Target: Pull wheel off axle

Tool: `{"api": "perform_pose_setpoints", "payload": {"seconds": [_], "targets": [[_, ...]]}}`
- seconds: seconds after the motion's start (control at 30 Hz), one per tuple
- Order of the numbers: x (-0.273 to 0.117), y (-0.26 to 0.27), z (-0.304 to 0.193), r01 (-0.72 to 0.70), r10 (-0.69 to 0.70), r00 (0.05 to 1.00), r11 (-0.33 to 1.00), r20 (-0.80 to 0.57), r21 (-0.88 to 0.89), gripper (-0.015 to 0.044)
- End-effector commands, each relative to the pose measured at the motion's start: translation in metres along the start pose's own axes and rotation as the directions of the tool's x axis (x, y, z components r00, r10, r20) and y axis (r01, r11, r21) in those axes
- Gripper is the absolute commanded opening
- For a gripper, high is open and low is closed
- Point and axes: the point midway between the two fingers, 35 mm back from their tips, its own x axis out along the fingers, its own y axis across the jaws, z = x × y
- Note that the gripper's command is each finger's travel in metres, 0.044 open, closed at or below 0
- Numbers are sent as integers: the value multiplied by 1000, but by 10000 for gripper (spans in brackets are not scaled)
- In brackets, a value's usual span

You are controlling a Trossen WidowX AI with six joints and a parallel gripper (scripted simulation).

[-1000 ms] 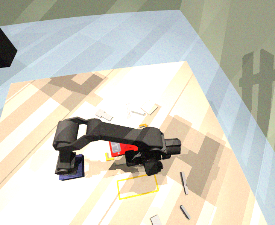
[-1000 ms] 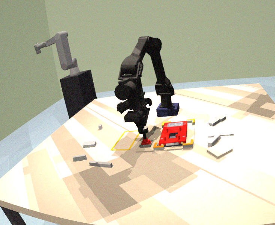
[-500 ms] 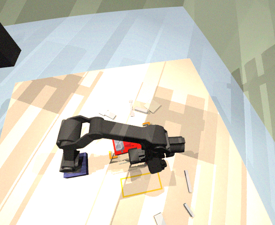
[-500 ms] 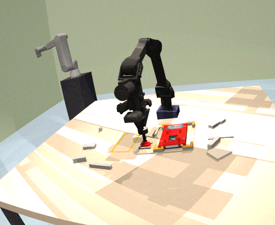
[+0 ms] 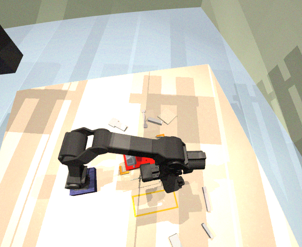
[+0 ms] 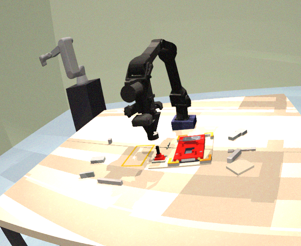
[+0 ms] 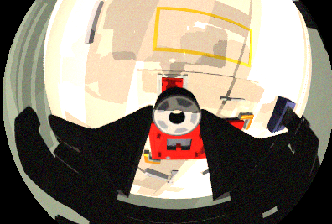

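The wheel (image 6: pixel 152 137) (image 7: pixel 177 129), a dark tyre with a pale grey hub, hangs under the arm. My gripper (image 7: pixel 176 112) is shut on it, with one black finger on each side. The upright axle (image 6: pixel 157 150), a black post on a red stepped base (image 7: pixel 172 82), stands bare below. The wheel is clear above the post's top and slightly to its left in the exterior view. The marked area (image 5: pixel 134 206) (image 6: pixel 131 165) (image 7: pixel 156 28), a yellow outline, lies beside the axle with nothing inside. In the top view the arm hides the wheel and axle.
A red car body (image 6: pixel 198 145) (image 5: pixel 146 159) lies beside the axle between orange-edged corner holders. A long grey bar (image 5: pixel 206 199) (image 6: pixel 109 181) (image 7: pixel 95 22) and a grey block (image 6: pixel 97 159) lie beyond the marked area. More grey pieces and a pale square plate (image 6: pixel 239 167) lie past the car body.
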Motion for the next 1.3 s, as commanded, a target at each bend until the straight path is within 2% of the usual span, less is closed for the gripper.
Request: {"api": "perform_pose_setpoints", "payload": {"seconds": [0.0, 0.47, 0.67, 1.03, 1.27], "targets": [[-2, -10, 23, -1, 1, 1000, 1000, 3, 5, 0], [-8, -53, 92, -2, 2, 1000, 1000, 9, 2, 0], [-6, -55, 95, -2, 2, 1000, 1000, 9, 2, 0], [21, -54, 96, -3, 3, 1000, 1000, 9, 2, 0], [63, -53, 97, -3, 3, 1000, 1000, 8, 2, 0]]}}
